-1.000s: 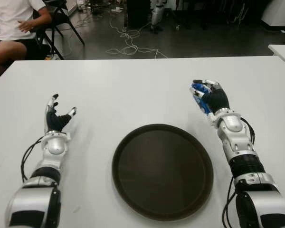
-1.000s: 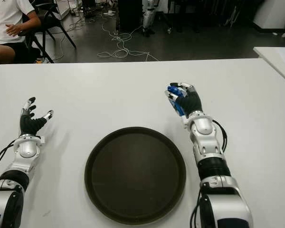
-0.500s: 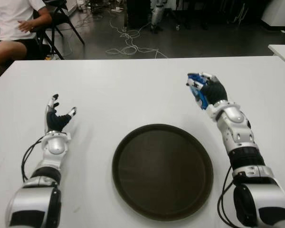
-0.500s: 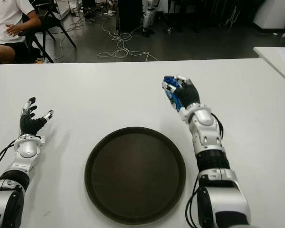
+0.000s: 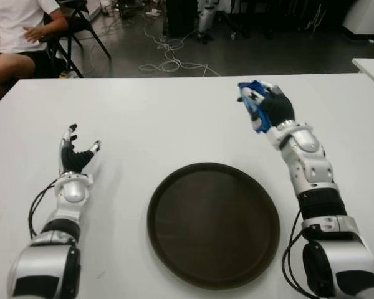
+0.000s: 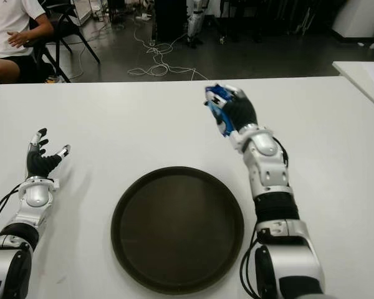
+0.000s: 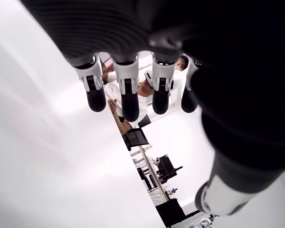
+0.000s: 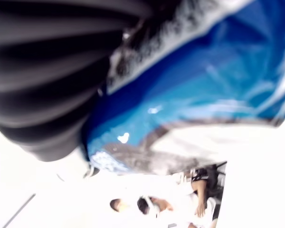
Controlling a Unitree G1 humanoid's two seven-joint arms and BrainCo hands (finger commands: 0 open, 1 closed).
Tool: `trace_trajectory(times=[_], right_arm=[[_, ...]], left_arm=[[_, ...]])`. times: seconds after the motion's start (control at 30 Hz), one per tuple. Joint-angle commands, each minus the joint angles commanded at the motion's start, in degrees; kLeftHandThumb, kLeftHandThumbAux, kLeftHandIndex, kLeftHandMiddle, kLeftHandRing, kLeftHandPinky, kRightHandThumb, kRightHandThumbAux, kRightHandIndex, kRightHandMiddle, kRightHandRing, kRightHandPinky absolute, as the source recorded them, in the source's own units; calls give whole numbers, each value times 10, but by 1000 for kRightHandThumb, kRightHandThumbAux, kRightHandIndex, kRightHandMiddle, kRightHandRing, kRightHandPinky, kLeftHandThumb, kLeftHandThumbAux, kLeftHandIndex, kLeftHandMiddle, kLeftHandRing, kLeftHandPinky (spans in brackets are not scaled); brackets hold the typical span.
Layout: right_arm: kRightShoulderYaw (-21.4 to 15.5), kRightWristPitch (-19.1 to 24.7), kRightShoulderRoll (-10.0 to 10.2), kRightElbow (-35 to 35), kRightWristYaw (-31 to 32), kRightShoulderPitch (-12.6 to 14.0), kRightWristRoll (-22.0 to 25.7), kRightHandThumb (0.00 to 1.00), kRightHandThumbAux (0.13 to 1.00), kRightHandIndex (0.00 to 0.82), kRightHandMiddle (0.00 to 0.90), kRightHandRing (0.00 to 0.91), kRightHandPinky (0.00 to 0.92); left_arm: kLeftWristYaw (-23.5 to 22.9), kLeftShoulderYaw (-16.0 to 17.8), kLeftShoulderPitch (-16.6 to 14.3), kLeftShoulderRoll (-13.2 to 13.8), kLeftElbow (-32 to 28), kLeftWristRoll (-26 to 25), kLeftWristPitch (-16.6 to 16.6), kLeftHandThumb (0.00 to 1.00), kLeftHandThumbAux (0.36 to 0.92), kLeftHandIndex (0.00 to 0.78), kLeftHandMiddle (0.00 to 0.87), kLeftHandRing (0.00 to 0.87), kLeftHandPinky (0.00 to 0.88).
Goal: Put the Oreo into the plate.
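My right hand [image 5: 263, 106] is shut on a blue Oreo packet [image 5: 252, 104], held above the white table [image 5: 162, 118] behind the right side of the plate. The right wrist view is filled by the blue wrapper [image 8: 204, 90] pressed against the dark fingers [image 8: 42, 71]. The dark round plate [image 5: 213, 224] lies at the near middle of the table with nothing in it. My left hand [image 5: 75, 149] shows at the left of the plate, fingers spread and holding nothing, as the left wrist view's fingertips [image 7: 128, 95] confirm.
A seated person [image 5: 19, 37] in a white shirt is beyond the table's far left corner. Cables [image 5: 171, 59] lie on the dark floor behind the table. Another white table's corner [image 5: 371, 65] shows at the far right.
My right hand has carried the Oreo packet up and away from me, slightly leftward, over the last second. The left hand and the plate have not moved.
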Motion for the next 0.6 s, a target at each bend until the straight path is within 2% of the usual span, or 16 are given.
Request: trace_trajectory(times=[0.23, 0.6], right_arm=[[21, 15, 1, -46, 19, 14, 1, 698, 724, 438, 800, 809, 815], [63, 44, -12, -99, 30, 33, -30, 700, 722, 439, 799, 804, 804]], left_arm=[[1, -2, 3, 0, -3, 2, -3, 0, 771, 64, 105, 87, 77], [4, 0, 2, 0, -3, 1, 3, 0, 778, 67, 109, 94, 80]])
